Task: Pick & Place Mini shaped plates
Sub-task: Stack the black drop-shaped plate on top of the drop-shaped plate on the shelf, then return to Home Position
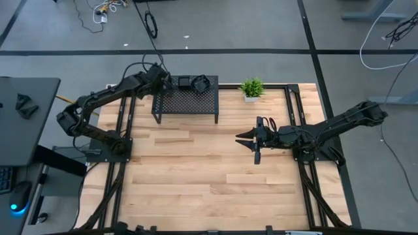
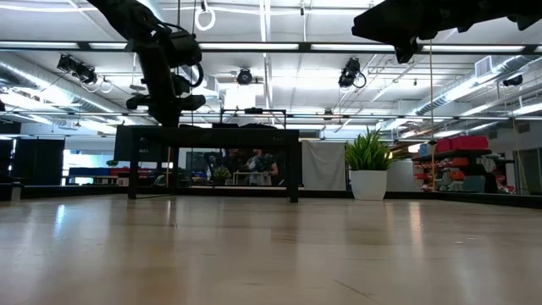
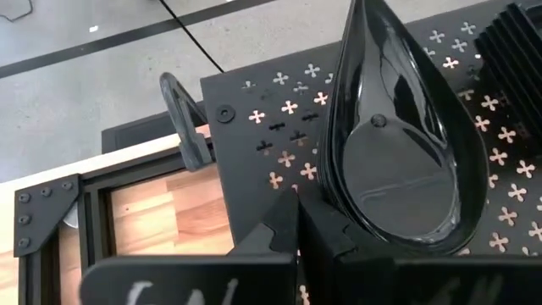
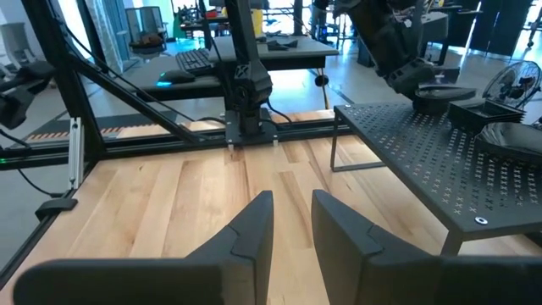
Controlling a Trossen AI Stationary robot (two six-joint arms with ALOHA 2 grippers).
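Note:
A glossy black teardrop mini shaped plate hangs just above the far left corner of the black mesh rack. My left gripper is shut on it, reaching in from the table's left. In the low view the plate shows edge-on above the rack top. More black plates sit on the rack's far edge. My right gripper hovers open over the table's right half, with nothing between its fingers. My left gripper pinches the rim at the teardrop plate's rounded end between its two fingers. The fingers slant down from the table's left side. The plate hangs roughly level, hollow side up, its pointed end away from the fingers, clear of the rack top.
A small green potted plant stands at the far edge, right of the rack. A ribbed black object sits on the rack beside the held plate. Bare wood tabletop spreads in front of the rack.

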